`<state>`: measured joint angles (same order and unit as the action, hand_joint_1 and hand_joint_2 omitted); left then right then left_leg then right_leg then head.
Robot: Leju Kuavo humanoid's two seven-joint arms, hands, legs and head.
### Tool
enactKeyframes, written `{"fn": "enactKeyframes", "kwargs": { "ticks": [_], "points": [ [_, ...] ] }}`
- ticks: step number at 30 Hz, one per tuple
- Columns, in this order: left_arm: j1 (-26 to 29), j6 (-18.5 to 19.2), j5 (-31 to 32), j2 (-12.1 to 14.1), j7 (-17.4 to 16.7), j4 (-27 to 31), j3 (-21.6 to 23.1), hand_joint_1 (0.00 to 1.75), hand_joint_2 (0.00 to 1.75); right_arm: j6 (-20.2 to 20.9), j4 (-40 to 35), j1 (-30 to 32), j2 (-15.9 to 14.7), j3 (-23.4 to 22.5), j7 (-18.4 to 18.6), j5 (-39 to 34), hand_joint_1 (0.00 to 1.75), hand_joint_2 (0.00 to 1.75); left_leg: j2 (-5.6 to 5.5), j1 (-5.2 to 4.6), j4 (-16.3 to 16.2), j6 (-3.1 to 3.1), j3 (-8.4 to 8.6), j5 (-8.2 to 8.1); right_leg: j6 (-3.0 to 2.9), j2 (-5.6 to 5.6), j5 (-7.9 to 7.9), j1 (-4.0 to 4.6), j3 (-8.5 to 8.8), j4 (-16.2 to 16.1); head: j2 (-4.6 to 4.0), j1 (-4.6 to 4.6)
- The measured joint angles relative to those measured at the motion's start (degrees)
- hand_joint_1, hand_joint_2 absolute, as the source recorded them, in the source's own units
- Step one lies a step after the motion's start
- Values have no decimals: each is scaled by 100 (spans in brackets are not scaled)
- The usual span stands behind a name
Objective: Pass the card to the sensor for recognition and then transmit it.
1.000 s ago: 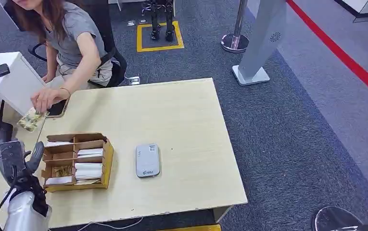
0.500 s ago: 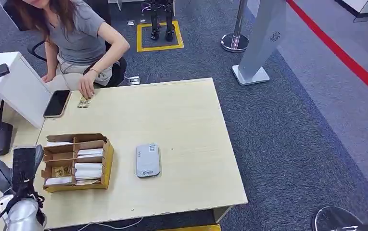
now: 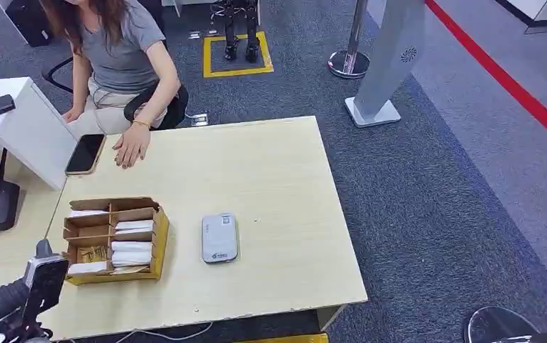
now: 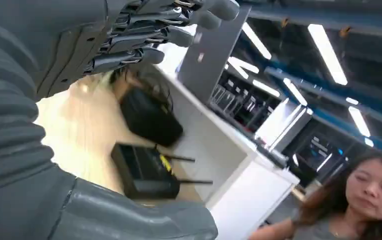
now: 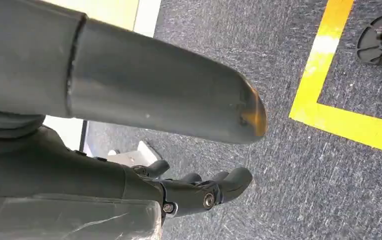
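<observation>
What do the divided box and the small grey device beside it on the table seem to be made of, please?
The divided box looks like plain brown cardboard: matte, with thin folded walls and raw edges. The grey device appears to be moulded plastic, smooth with a slight sheen and rounded corners, though painted metal cannot be ruled out. The table looks like pale wood-grain laminate.

Table (image 3: pixel 277 164): dead ahead of me.
Divided box (image 3: pixel 113 239): on table, near-left part.
Sensor (image 3: pixel 219 238): on table, just right of box, apart from it.
Phone (image 3: pixel 85 153): far-left table edge, behind box.
Person (image 3: pixel 116 57): seated behind far-left corner, hand (image 3: pixel 131 145) flat on table just right of phone.
Left hand (image 3: pixel 38 282): at near-left table edge, left of box.
</observation>
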<state>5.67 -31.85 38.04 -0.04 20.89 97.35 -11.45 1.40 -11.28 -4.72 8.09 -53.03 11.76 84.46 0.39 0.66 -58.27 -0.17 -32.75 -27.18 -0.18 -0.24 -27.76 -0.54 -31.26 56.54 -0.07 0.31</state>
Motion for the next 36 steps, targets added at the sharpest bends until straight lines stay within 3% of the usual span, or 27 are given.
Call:
{"fn": "enactKeyframes", "kwargs": {
  "ticks": [9, 14, 16, 23, 26, 30, 36],
  "points": [
    [751, -358, 2407, 0, -797, 618, 7, 0, 175, -107, 0, 8, 0, -83, 4, -96, 0, 0, -1, -2, 0, 1, -1, -2, 3, 1, -3, 0, -2, -2, 0, 0],
    [907, -373, 2681, 0, -953, 754, 13, 0, 175, -107, 0, 8, 0, -85, 4, -96, 0, 0, -1, -2, 0, 1, 0, -1, 3, 1, -2, 0, -1, -3, 0, -2],
    [930, -354, 3091, 4, -1255, 756, 35, 0, 175, -116, 0, 9, 0, -87, 4, -107, 0, 0, -1, -1, 0, 1, 0, -1, 3, 0, -2, 0, -1, -2, 0, -2],
    [948, 208, 4979, 193, -2967, 649, 569, 0, 175, -127, 0, 8, 0, -142, 28, -181, 0, 0, -1, -2, 0, 1, 0, 0, 2, 0, -1, 0, 0, -2, 0, 0],
    [950, 449, 5162, 405, -3436, 564, 872, 0, 175, -160, 0, 8, 0, -192, 46, -208, 0, 0, -1, -2, 0, 1, 0, -1, 2, 0, -1, 0, -1, -2, 0, 0],
    [939, 1034, 5195, 838, -4394, 479, 1494, 0, 175, -168, 0, 9, 0, -229, 52, -223, 0, 0, -1, -1, 0, 1, 0, -1, 2, 1, -1, 0, -2, -2, 0, -2],
    [892, 1625, 5203, 1165, -4618, 365, 2128, 0, 175, -175, 0, 9, 0, -251, 52, -229, 0, 0, -1, -2, 0, 1, -1, -1, 2, 1, -1, 0, -2, -2, 0, 0]
  ]
}}
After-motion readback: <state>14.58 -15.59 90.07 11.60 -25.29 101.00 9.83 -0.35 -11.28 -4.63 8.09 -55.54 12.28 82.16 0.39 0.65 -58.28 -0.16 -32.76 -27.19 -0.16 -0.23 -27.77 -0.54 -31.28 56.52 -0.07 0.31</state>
